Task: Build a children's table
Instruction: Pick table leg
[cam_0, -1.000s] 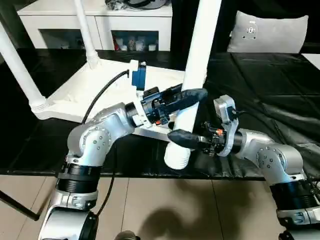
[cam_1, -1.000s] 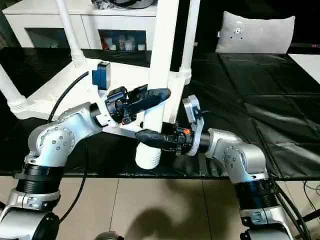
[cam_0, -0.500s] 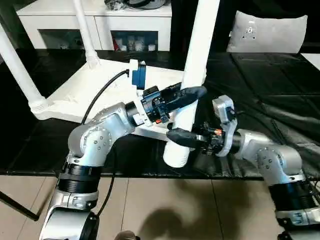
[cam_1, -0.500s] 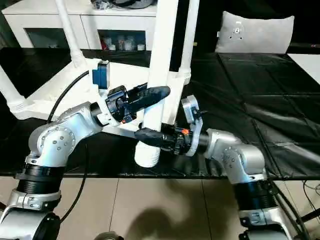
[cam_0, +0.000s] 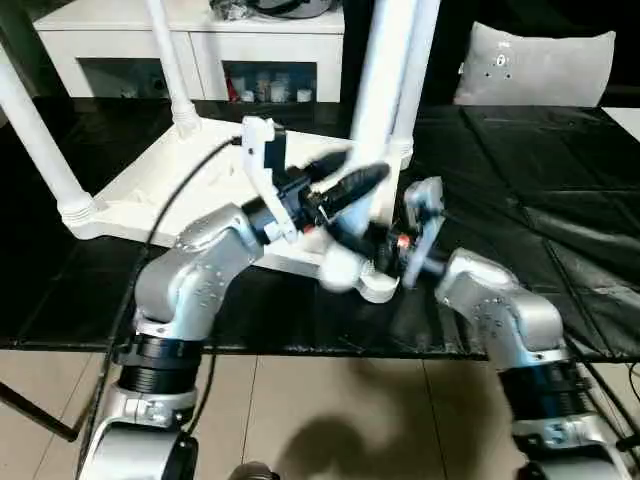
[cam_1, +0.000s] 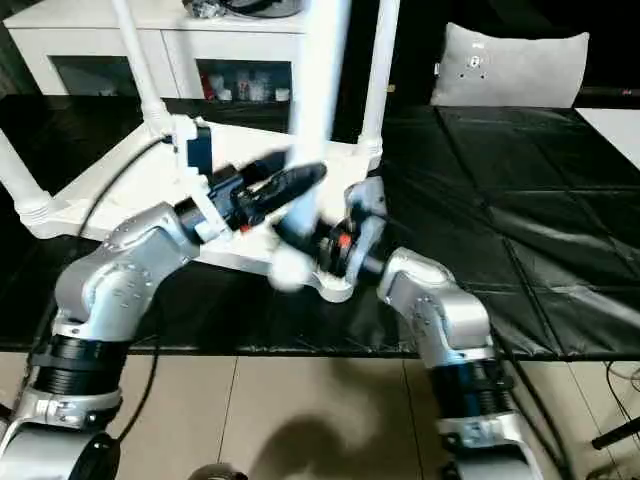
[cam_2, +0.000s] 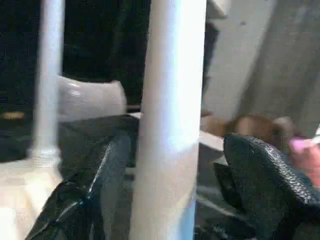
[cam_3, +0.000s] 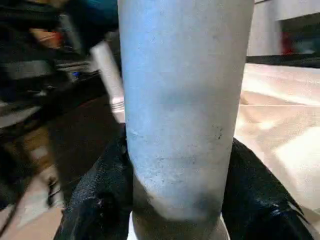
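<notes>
Even indoor light falls from above, bright on the white tabletop (cam_0: 150, 185) and dull on the black sheet (cam_0: 520, 180), which carries soft sheen along its creases. A blurred shadow lies on the floor tiles (cam_0: 330, 430) below. Motion smears the held leg (cam_0: 385, 70) and both grippers in the head views (the background stays crisp). The wrist views are soft and close, the leg (cam_3: 182, 100) bluish.

My arms: silver jointed forearms, black cable on left arm (cam_0: 195, 275), black textured fingers (cam_2: 260, 185), white wrist brackets.
</notes>
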